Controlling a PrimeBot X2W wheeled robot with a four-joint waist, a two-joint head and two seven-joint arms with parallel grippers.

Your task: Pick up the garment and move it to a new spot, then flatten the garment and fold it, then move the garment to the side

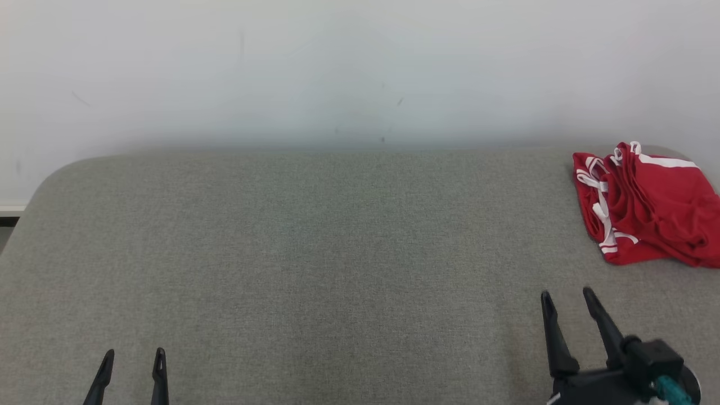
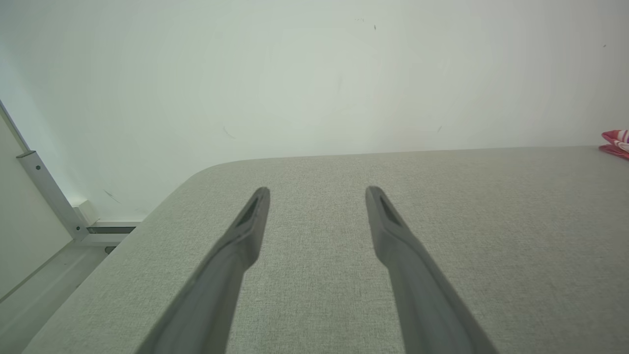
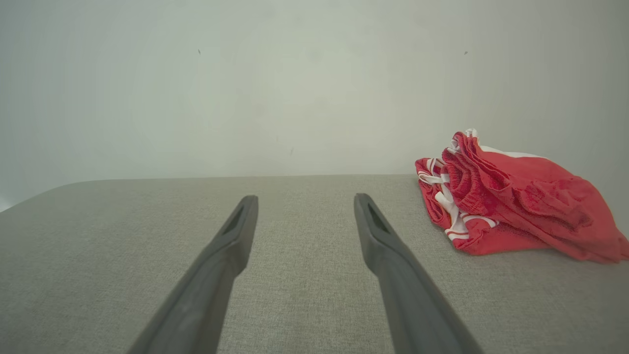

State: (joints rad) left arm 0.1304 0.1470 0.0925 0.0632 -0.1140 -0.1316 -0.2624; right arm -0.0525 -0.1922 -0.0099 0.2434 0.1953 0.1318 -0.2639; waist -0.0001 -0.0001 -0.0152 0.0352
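We see the red garment [image 1: 647, 205] with white trim bunched at the far right end of the grey padded table [image 1: 337, 253]. The head view's edge cuts off its right side, and its folds hide what kind of garment it is. Our left gripper [image 1: 135, 352] is cut off just below its fingertips at the lower left. Our right gripper [image 1: 566, 293] reaches farther forward, leaning slightly left, near the garment but apart from it. Both have their fingers spread and grasp nothing.
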